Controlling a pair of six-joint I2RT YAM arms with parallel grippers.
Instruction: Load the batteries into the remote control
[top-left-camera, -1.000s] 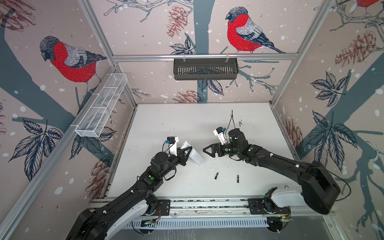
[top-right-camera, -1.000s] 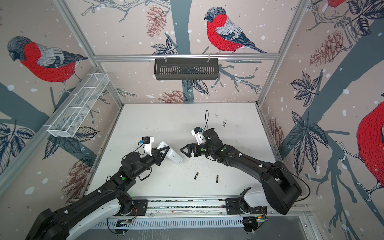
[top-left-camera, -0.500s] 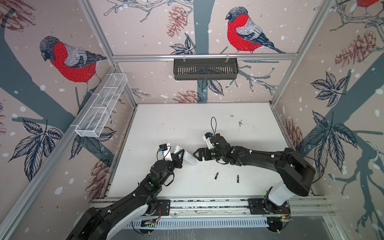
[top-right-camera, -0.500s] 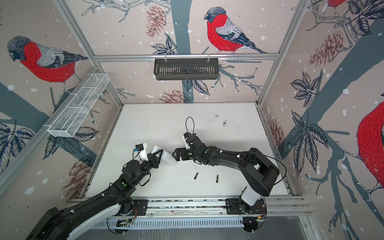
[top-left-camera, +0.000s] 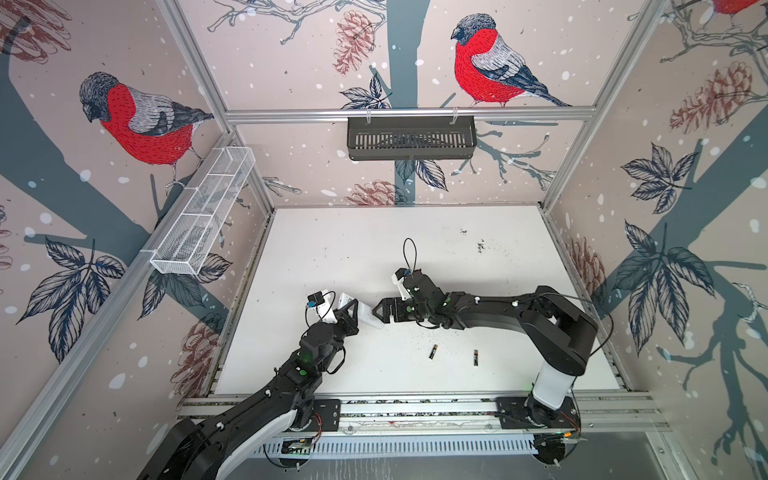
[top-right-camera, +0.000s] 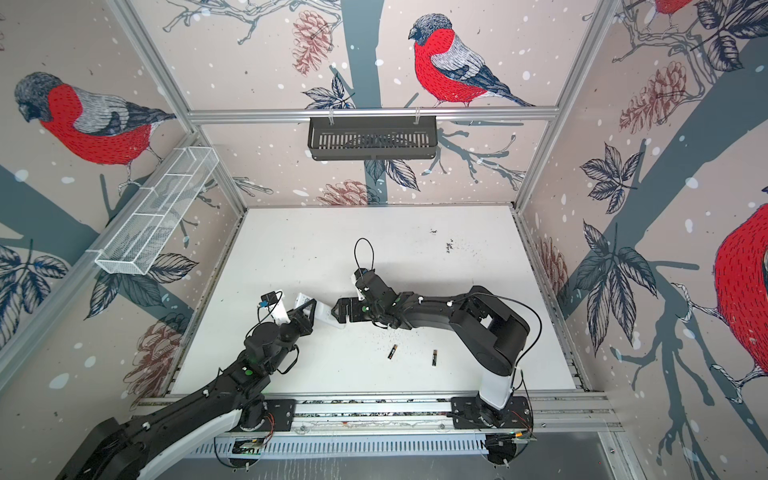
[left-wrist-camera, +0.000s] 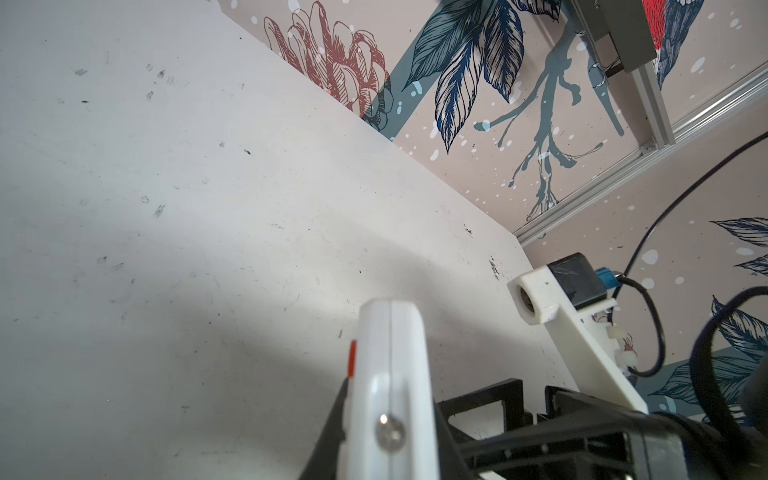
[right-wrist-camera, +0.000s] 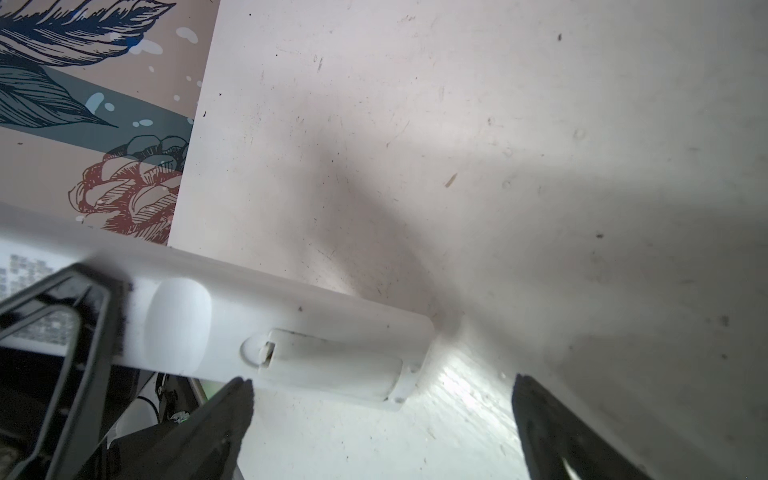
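1. The remote control (top-left-camera: 368, 313), a slim white rectangular plastic bar, is held in the black left gripper (top-left-camera: 351, 309) near the middle of the white surface (top-left-camera: 374, 249). The jaws are pressed together on it partway along its length.
2. In both top views the remote control (top-right-camera: 328, 316) slants from the left gripper toward the black right gripper (top-left-camera: 376, 312). Its free end lies just at that gripper's tips.
3. The right gripper (right-wrist-camera: 382, 415) is spread wide. In the right wrist view one dark finger (right-wrist-camera: 226, 415) sits right beside the plain back of the remote control (right-wrist-camera: 291, 324). The other finger (right-wrist-camera: 540, 419) stands clear beyond the remote's end. I cannot tell whether either finger touches it.
4. The back of the remote faces the right wrist camera, and its white battery cover (right-wrist-camera: 332, 365) is in place, closed.
5. The left wrist view shows the remote control (left-wrist-camera: 390, 374) edge-on, with a red button (left-wrist-camera: 353, 357) on one face.
6. The batteries, two small black cylinders with gold bands at one end (top-left-camera: 432, 351) (top-left-camera: 476, 357), lie on the surface. They are apart from each other, toward the front edge, and well apart from both grippers.
7. I cannot tell whether the remote's free end rests on the surface.
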